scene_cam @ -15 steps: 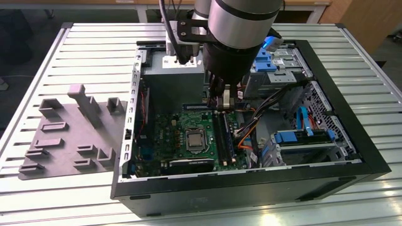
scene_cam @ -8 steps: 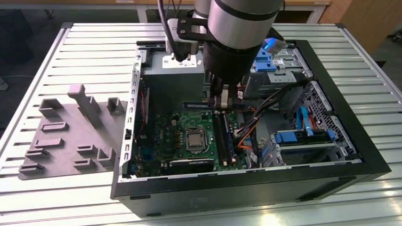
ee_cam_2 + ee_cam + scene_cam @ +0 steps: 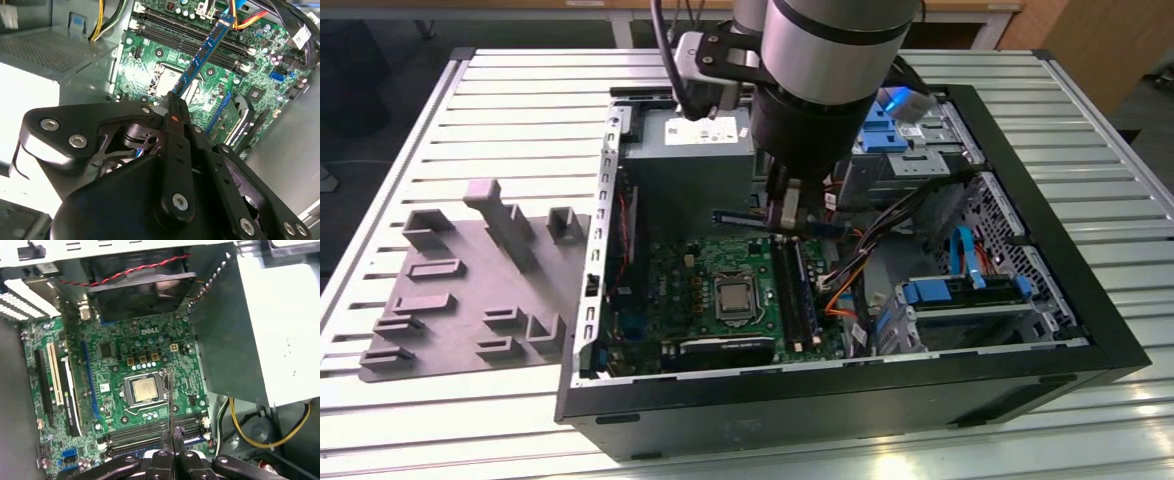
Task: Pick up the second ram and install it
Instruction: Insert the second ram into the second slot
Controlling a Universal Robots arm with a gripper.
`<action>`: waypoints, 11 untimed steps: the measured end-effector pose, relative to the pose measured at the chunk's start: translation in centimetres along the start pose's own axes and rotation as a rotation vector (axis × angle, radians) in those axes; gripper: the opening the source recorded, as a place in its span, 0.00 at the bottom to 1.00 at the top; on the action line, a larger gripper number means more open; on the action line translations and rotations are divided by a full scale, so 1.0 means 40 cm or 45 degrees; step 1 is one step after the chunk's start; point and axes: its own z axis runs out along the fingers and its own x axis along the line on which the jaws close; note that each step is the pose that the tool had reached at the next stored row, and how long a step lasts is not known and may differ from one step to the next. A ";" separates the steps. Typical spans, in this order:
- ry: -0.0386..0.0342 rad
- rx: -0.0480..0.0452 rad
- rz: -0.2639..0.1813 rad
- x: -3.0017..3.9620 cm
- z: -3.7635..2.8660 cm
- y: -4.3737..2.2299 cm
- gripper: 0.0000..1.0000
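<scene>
While the pincer (image 3: 172, 99) is closed on the second ram (image 3: 205, 50), holding it on edge above the motherboard (image 3: 150, 67) and crosswise to the black memory slots (image 3: 185, 32) inside the case (image 3: 854, 405), doing this well seems to call for turning the stick parallel to a free slot and keeping it level.

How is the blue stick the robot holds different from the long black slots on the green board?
The second ram is blue-green; the slots are black. The second ram hangs above the motherboard, clamped in the gripper; the slots sit fixed on it. The second ram points across the slots. Both are long and narrow.
</scene>
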 end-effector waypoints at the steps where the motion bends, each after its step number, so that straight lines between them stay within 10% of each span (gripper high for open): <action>1: -0.0012 0.002 0.017 0.000 0.000 0.000 0.11; 11: -0.0108 0.017 0.148 0.000 0.000 0.000 0.11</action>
